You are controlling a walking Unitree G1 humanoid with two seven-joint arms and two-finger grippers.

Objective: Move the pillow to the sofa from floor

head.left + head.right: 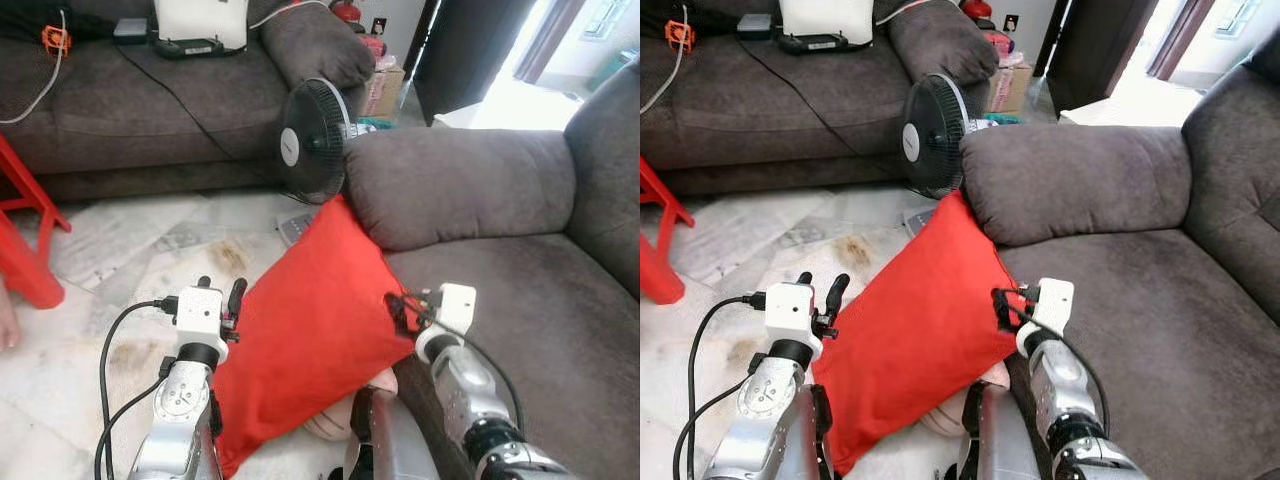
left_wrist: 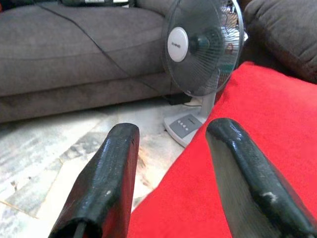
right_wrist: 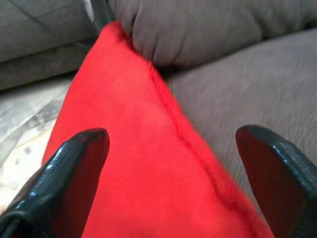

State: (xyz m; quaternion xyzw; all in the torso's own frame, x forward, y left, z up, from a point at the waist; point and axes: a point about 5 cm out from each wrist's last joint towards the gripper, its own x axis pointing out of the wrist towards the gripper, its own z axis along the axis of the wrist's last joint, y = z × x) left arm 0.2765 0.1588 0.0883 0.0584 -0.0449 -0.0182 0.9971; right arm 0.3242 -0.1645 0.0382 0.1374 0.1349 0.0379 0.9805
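While both hands gape, left hand point(image 1: 222, 297), right hand point(image 1: 398, 310), red pillow point(image 1: 310, 330) between, sofa point(image 1: 520, 290) beside.

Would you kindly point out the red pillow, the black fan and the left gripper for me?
red pillow point(image 1: 310, 330), left eye view, middle of its red face.
black fan point(image 1: 313, 140), left eye view, on the round front grille.
left gripper point(image 2: 171, 173), left wrist view, midway between its two black fingertips.

Left tool point(image 1: 220, 292) and right tool point(image 1: 397, 308) reach forward, fingers spread.
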